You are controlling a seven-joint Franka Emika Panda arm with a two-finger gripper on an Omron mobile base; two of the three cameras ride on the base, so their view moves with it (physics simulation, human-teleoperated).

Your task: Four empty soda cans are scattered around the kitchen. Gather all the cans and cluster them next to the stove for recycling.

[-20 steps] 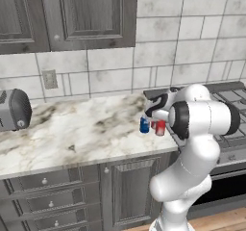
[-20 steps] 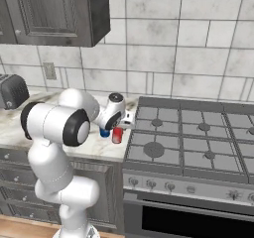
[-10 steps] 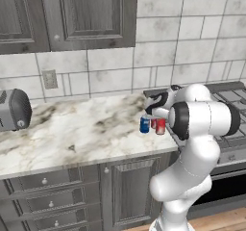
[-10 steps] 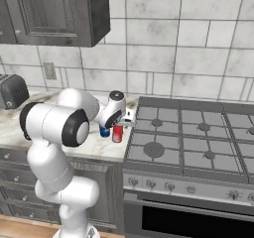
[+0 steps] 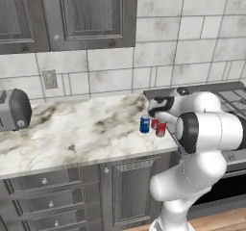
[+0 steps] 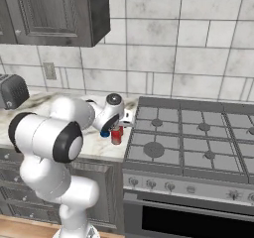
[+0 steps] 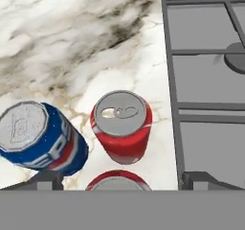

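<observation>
Beside the stove (image 7: 206,80), on the marble counter (image 7: 72,37), three cans stand upright in a tight huddle: a blue can (image 7: 40,138), a red can (image 7: 122,126), and a second red can (image 7: 117,180) directly under my gripper (image 7: 119,183). My fingers are spread wide on either side of it, gripping nothing (released, I judge, so it joins the cluster). One can is presumably left to fetch.
</observation>
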